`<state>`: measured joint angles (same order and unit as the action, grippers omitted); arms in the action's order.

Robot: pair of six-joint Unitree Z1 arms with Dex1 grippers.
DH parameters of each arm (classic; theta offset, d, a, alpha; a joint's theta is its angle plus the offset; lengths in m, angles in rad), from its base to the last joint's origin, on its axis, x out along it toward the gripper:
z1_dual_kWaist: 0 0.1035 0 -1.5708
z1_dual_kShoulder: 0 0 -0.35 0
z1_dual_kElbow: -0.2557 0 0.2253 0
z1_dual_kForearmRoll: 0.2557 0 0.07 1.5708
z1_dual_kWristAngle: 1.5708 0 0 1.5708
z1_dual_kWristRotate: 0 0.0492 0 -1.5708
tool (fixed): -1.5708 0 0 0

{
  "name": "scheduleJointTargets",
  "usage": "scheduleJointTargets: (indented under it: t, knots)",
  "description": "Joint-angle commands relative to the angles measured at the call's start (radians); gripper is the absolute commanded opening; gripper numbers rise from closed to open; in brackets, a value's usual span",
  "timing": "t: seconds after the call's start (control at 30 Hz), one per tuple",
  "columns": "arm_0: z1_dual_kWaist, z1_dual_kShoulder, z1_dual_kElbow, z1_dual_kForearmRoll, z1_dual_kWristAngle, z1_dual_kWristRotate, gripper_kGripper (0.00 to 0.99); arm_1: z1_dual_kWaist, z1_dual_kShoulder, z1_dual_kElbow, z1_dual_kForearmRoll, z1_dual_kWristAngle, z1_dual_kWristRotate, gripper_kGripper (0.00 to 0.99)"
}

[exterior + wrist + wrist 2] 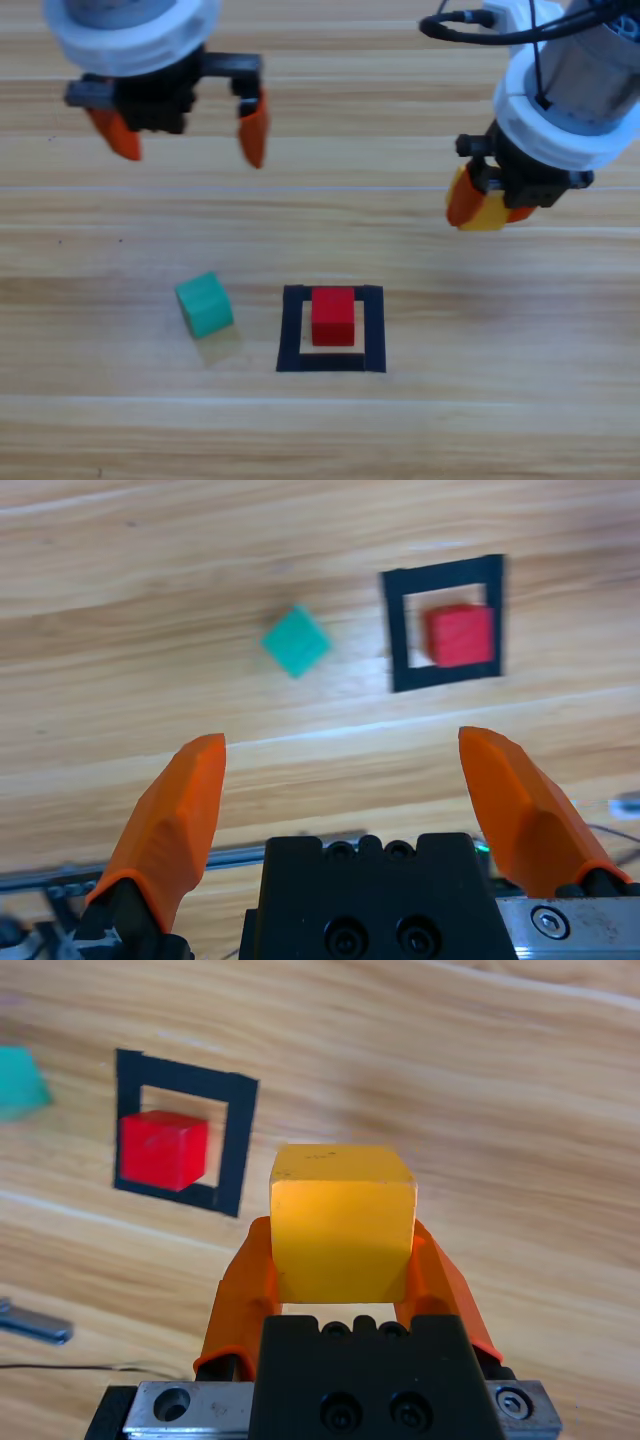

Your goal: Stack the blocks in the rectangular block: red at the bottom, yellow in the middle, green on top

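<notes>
The red cube [333,315] [460,635] [163,1149] sits inside the rectangular block [291,330] [396,630] [238,1150], a dark tape square on the wood. To its left, outside the tape, lies the green cube [205,304] [296,640] [18,1080], turned at an angle. My right gripper [482,211] [342,1250] hovers above the table at the upper right, shut on the yellow cube [486,214] [342,1222]. At the upper left my left gripper [190,140] [345,810] hangs open, holding nothing.
The wooden table [500,400] carries only the cubes and the tape square. A black cable [470,30] loops by the right arm at the top.
</notes>
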<state>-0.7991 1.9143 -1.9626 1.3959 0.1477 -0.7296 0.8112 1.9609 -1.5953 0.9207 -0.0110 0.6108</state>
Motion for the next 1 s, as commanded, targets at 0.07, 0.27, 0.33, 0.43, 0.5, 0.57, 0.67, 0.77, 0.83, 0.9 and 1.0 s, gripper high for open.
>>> scheduleJointTargets:
  t: [0.07,0.27,0.33,0.43,0.5,0.57,0.67,0.77,0.83,0.9,1.0]
  knots:
    - [0.096,0.051,0.212,-0.097,0.012,0.058,0.99,0.115,0.217,-0.161,0.09,0.029,0.081,0.0]
    - [0.101,0.062,0.39,-0.259,-0.05,0.13,0.99,0.169,0.377,-0.4,0.254,0.009,0.141,0.0]
    - [0.101,0.065,0.427,-0.301,-0.068,0.17,0.99,0.184,0.417,-0.474,0.303,-0.007,0.167,0.0]
    - [0.11,0.072,0.442,-0.319,-0.079,0.227,0.99,0.2,0.455,-0.54,0.336,-0.01,0.198,0.0]
    - [0.121,0.075,0.442,-0.321,-0.085,0.263,0.99,0.207,0.466,-0.554,0.339,-0.01,0.221,0.0]
    - [0.133,0.075,0.444,-0.322,-0.092,0.309,0.989,0.215,0.473,-0.562,0.337,-0.01,0.239,0.0]
    - [0.166,0.072,0.453,-0.327,-0.096,0.358,0.989,0.223,0.493,-0.577,0.337,-0.01,0.271,0.0]
    - [0.198,0.058,0.485,-0.344,-0.099,0.368,0.988,0.227,0.513,-0.601,0.34,-0.009,0.29,0.0]
    - [0.213,0.042,0.505,-0.353,-0.106,0.368,0.988,0.229,0.527,-0.62,0.346,-0.01,0.299,0.0]
    - [0.238,0.017,0.521,-0.356,-0.122,0.368,0.99,0.229,0.547,-0.65,0.363,-0.01,0.313,0.0]
    - [0.276,-0.014,0.541,-0.356,-0.134,0.371,0.99,0.229,0.584,-0.697,0.391,-0.01,0.34,0.0]
